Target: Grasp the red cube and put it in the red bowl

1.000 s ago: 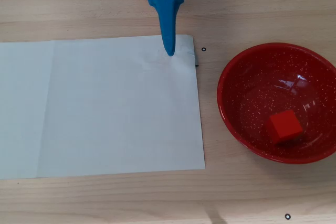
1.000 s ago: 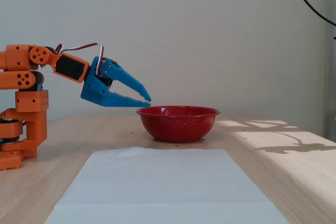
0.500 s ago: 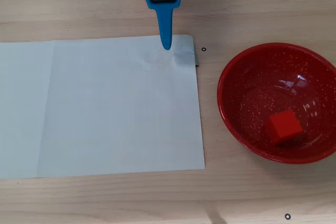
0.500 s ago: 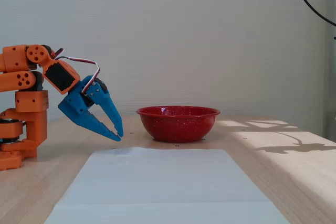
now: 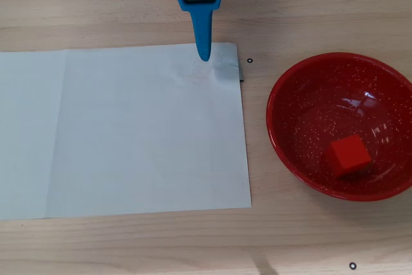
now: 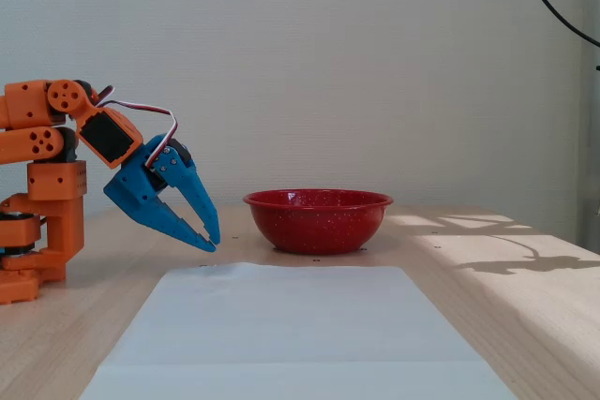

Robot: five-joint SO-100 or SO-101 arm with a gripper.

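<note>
The red cube (image 5: 348, 155) rests inside the red bowl (image 5: 309, 82) at the right of the overhead view. In the fixed view only the red bowl (image 6: 318, 221) shows; its wall hides the cube. My blue gripper (image 5: 205, 56) hangs at the top of the overhead view, over the far edge of the white paper, well left of the bowl. In the fixed view the gripper (image 6: 211, 244) points down toward the table, tips together, holding nothing.
A white paper sheet (image 5: 122, 133) covers the left and middle of the wooden table. The orange arm base (image 6: 37, 222) stands at the left of the fixed view. Small black marks (image 5: 250, 61) dot the wood near the bowl.
A second ago the gripper reached level toward the bowl's rim; it has since drawn back and tilted down over the paper's far edge. The cube and bowl have not moved.
</note>
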